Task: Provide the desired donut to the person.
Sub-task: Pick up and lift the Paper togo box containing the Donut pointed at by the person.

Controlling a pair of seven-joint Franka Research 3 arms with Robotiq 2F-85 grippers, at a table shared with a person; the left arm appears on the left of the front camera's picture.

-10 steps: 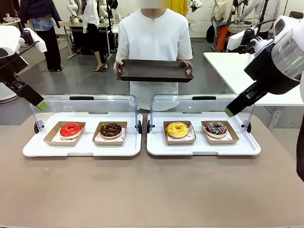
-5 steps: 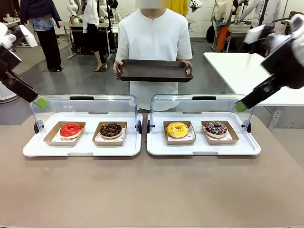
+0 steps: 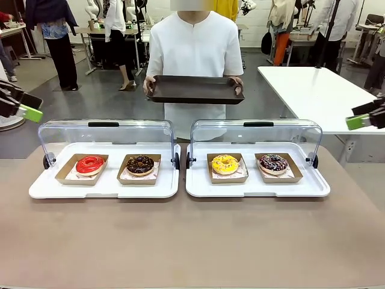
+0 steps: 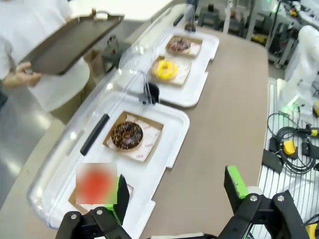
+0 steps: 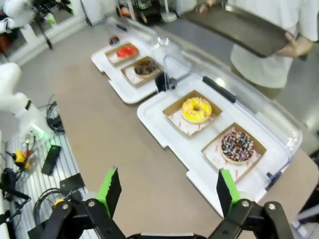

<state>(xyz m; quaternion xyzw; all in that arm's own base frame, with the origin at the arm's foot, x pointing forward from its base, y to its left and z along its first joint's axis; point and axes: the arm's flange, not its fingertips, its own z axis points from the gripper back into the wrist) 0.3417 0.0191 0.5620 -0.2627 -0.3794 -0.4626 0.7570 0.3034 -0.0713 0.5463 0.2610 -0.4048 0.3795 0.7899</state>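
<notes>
Before the person [image 3: 194,42] — tray [image 3: 195,89], long axis left-right

Tan table [image 3: 192,241], two white trays [image 3: 102,190] with clear lids [image 3: 108,135] raised behind, white side table [image 3: 313,90]

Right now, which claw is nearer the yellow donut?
Right. The right claw hangs past the outer end of the tray holding the yellow donut; the left claw hangs past the other tray's outer end.

Front view: fixed, raised above table [image 3: 192,241] edge, facing person [image 3: 194,48] across it. Left wrist view: high off the left end, looking down along trays [image 4: 174,124]. Right wrist view: same from the right end. All share both trays; left wrist's nearest donut [image 4: 96,181] blurred, seemingly red.
</notes>
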